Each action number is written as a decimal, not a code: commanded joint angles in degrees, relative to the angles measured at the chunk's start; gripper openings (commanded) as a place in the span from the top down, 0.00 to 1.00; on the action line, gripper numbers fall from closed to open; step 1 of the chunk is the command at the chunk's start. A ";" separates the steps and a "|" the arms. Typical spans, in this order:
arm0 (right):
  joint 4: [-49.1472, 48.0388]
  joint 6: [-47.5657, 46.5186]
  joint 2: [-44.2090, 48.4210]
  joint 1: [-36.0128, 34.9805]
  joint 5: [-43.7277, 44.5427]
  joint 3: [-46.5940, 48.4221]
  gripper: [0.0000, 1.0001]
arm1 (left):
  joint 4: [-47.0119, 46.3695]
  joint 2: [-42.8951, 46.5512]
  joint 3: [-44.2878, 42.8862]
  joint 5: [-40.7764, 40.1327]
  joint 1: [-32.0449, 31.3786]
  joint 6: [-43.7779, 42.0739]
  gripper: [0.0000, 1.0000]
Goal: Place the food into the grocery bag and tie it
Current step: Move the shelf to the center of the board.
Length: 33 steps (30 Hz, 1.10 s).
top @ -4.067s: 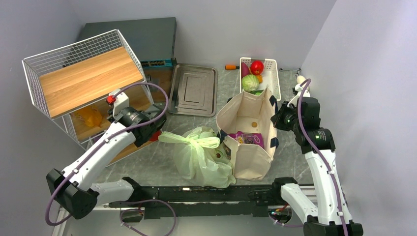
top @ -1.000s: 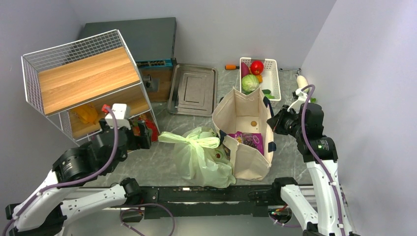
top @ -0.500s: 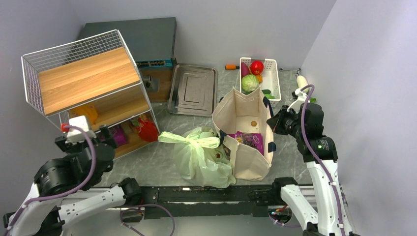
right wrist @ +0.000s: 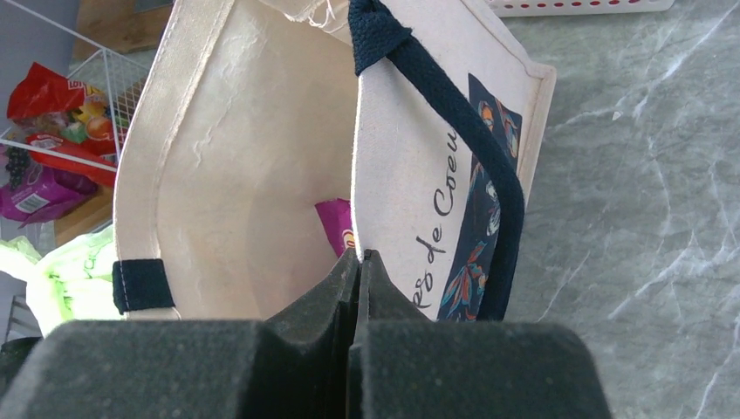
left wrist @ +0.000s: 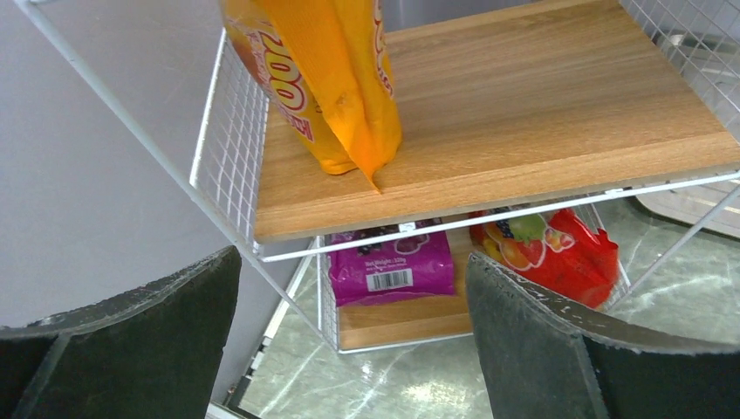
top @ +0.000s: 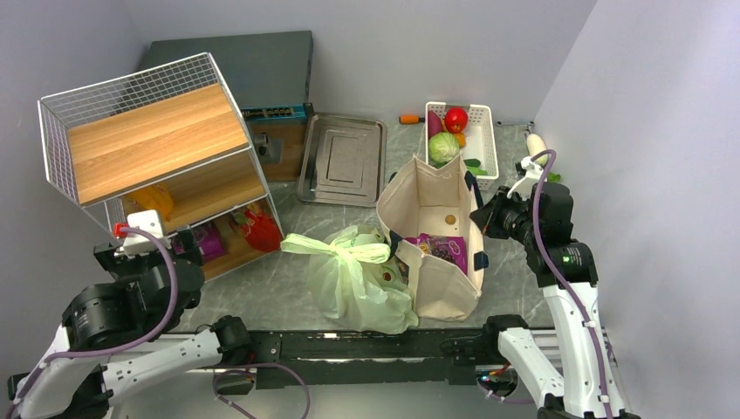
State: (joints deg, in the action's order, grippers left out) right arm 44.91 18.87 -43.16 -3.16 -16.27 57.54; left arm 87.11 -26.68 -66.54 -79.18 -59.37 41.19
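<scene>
The grocery bag [top: 358, 281], pale-green crinkly plastic, lies on the marble table with its handles knotted at the top [top: 353, 250]. The food is partly hidden from view. The bag leans against a beige canvas tote [top: 436, 253]. My right gripper [top: 484, 218] is shut on the tote's right wall; in the right wrist view the fabric edge [right wrist: 393, 175] runs down into the closed jaws [right wrist: 358, 262], and a bit of the green bag [right wrist: 70, 275] shows at the left. My left gripper [top: 147, 257] stands open near the wire shelf's front left corner, with nothing between its fingers [left wrist: 558, 349].
The wire shelf [top: 140, 140] holds an orange snack bag [left wrist: 323, 78], a purple packet [left wrist: 388, 266] and a red packet [left wrist: 550, 253]. A metal tray [top: 343, 159] and a white basket of produce [top: 483, 131] stand at the back. A purple packet [top: 441, 247] lies inside the tote.
My left arm has drawn back toward the near left, away from the shelf's front, with its gripper now open. The right gripper and the tote have stayed put.
</scene>
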 commanded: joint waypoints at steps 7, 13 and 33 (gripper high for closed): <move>-2.99 0.72 0.61 -0.24 -3.49 0.27 1.00 | -15.42 9.21 5.98 -8.83 -5.63 -18.19 0.01; -2.55 0.72 0.61 -0.33 -3.87 0.46 1.00 | -31.08 20.11 12.78 -14.56 -12.57 -33.29 0.01; -13.66 7.66 -5.41 -16.60 -17.40 16.78 0.05 | -70.03 -1.16 2.77 -14.49 -12.78 -71.41 0.01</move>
State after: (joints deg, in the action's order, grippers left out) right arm 40.66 21.28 -46.22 -11.31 -33.30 71.57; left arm 35.90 -23.53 -61.01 -89.41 -72.05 -13.26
